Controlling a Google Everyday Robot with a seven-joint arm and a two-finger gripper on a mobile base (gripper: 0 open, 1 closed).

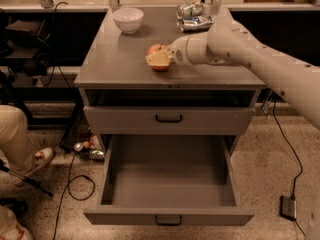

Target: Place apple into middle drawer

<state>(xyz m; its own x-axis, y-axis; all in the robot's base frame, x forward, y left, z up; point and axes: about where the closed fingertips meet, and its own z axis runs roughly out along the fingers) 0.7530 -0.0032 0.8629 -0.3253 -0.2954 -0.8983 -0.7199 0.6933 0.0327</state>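
The red-orange apple (155, 49) sits on the grey tabletop (115, 59), near its middle. My gripper (159, 59) reaches in from the right; its tan fingers (158, 58) are closed around the apple, which rests at table height. The middle drawer (168, 217) is pulled fully out below, and its grey inside holds nothing. The apple is above and behind the drawer's opening.
The upper drawer (169, 119) stands slightly out under the tabletop. A white bowl (128, 19) stands at the back left of the top, and crushed cans (193, 16) lie at the back right. A person's leg (17, 134) and floor cables (75, 184) are at the left.
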